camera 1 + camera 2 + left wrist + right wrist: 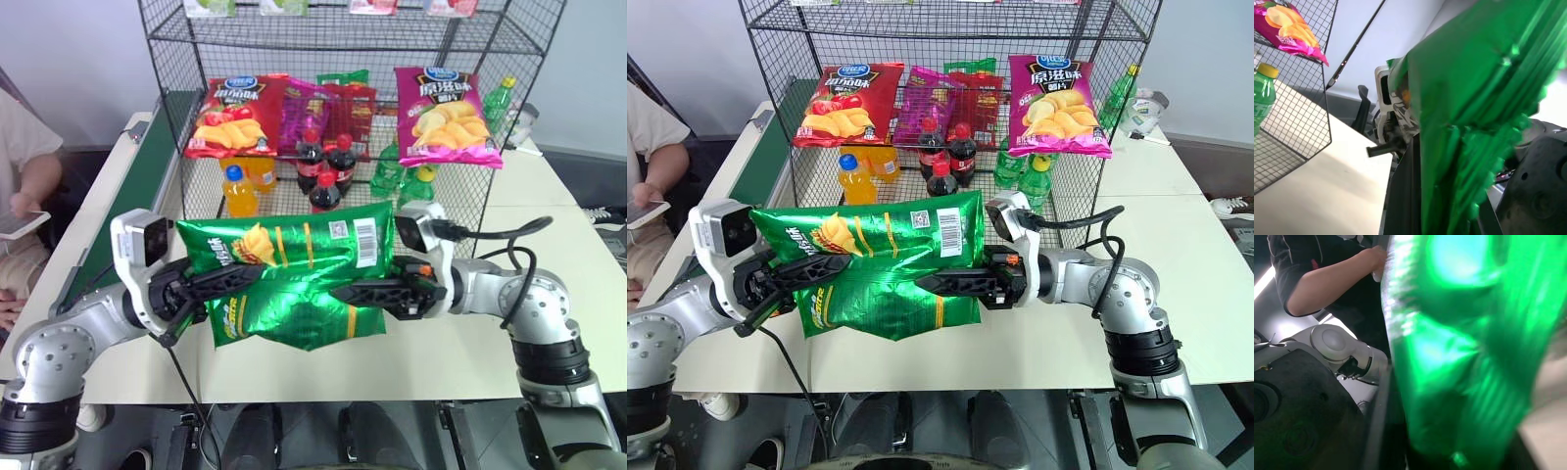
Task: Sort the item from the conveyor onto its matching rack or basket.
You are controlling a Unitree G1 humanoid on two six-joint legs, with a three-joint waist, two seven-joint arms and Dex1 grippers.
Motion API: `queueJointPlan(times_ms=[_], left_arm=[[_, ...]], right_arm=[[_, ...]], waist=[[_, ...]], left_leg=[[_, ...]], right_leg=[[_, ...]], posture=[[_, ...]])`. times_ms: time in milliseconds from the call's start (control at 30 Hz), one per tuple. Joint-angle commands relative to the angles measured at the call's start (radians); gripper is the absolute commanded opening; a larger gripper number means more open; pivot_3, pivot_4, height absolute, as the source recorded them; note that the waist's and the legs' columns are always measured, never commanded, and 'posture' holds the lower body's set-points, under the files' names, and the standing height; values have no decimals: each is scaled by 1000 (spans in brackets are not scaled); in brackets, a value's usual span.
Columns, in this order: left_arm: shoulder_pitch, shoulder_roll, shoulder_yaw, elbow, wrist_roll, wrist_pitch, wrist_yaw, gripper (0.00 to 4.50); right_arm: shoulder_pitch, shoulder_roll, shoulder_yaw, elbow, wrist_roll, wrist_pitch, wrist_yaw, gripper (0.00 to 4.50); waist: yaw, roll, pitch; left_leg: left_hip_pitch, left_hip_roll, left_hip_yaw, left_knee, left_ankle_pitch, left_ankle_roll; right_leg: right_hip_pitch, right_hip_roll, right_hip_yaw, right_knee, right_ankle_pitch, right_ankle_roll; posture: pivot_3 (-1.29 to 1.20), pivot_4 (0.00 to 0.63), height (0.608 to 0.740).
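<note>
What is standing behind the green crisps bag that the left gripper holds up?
Behind the green crisps bag stands the black wire rack, with an orange drink bottle, dark cola bottles and green bottles inside. The bag covers the rack's lower front edge and the table there.

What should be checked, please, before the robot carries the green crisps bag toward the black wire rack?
1. Left claw shut on the green crisps bag: ok.
2. Right claw shut on the same bag: not yet; it is still closing from the opposite side.
3. Bag off the table: ok, held in the air between both arms.
4. Bag off the conveyor: ok.
5. Free place on the rack: cannot tell. The tier ahead already carries the red bag and magenta bag, with bottles below.
6. Person sitting beside the conveyor is away from the path to the rack: ok.
</note>
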Motion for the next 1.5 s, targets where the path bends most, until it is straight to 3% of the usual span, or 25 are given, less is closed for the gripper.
queueJointPlan(times_ms=[33, 133, 233, 367, 400, 467, 633, 700, 767, 933, 1167, 1500], left_arm=[[4, 17, 19, -5, 20, 7, 19, 0], [18, 32, 28, -9, 38, 11, 25, 828], [41, 32, 60, -13, 66, -22, 27, 2254], [95, 28, 134, -30, 142, -96, 49, 4159], [108, 23, 149, -35, 162, -116, 55, 4435], [124, 7, 179, -39, 200, -164, 72, 4435], [116, -41, 183, -39, 385, -346, 94, 4435], [90, -63, 149, -28, 464, -412, 107, 4435], [77, -71, 126, -19, 489, -417, 112, 4435], [28, -105, 65, 5, 563, -463, 123, 4435], [29, -134, 23, -7, 626, -501, 145, 4435], [45, -156, 13, -25, 651, -520, 184, 4435]], right_arm=[[-13, 9, -11, -18, -2, -20, 4, 16], [-5, 4, -15, -27, -27, -41, 2, 0], [9, -12, -20, -58, -98, -103, -3, 0], [52, -56, -1, -163, -385, -369, -23, 0], [61, -55, -3, -182, -464, -465, -28, 0], [63, -36, -35, -221, -511, -550, -59, 0], [30, -103, -13, -270, -839, -910, -61, 0], [-53, -92, -15, -212, -997, -1048, -157, 0], [-93, -87, -8, -166, -1074, -1105, -199, 0], [-182, -122, 79, 10, -1476, -1252, -411, 0], [-299, -108, 230, 261, -1897, -1205, -652, 0], [-345, -9, 239, 396, -1990, -1062, -743, 0]], waist=[[0, 0, 0], [-2, 0, 0], [-1, 0, 0], [0, 0, 0], [0, 0, 0], [0, 0, 0], [5, 0, 0], [9, 0, 0], [12, 0, 0], [20, 0, 0], [14, 0, 0], [15, 0, 0]], left_leg=[[0, 0, 0, 0, 0, 0], [0, 0, 0, 0, 0, 0], [0, 0, 0, 0, 0, 0], [-1, 0, 0, 0, 0, 0], [-1, 0, 0, 0, 0, 0], [-1, 0, 0, 0, 0, 0], [-1, 0, 0, 0, 0, 0], [-1, 0, 0, 0, 0, 0], [-1, 0, 0, 0, 0, 0], [-1, 0, 1, 0, 0, 0], [-2, 0, 2, 0, 0, -1], [-2, 0, 2, 0, 1, -1]], right_leg=[[0, 0, 0, 0, 0, 0], [0, 0, 0, 0, 0, 0], [0, 0, 0, 0, 0, 0], [-1, 0, 0, 0, 0, 0], [-1, -1, 0, -1, 0, 0], [-1, -1, 0, -1, 0, 0], [-1, -1, 0, -2, 0, 0], [0, -1, 0, -3, 0, 0], [0, 0, 0, -3, 1, 1], [0, -1, 0, -3, 1, 1], [-2, -1, 1, -3, 1, 1], [-2, -1, 1, -3, 1, 1]], posture=[[0, 150, 739], [0, 150, 739], [0, 150, 739], [0, 150, 739], [0, 150, 739], [0, 150, 739], [0, 150, 739], [0, 150, 739], [0, 150, 739], [0, 150, 739], [0, 150, 739], [0, 150, 739]])
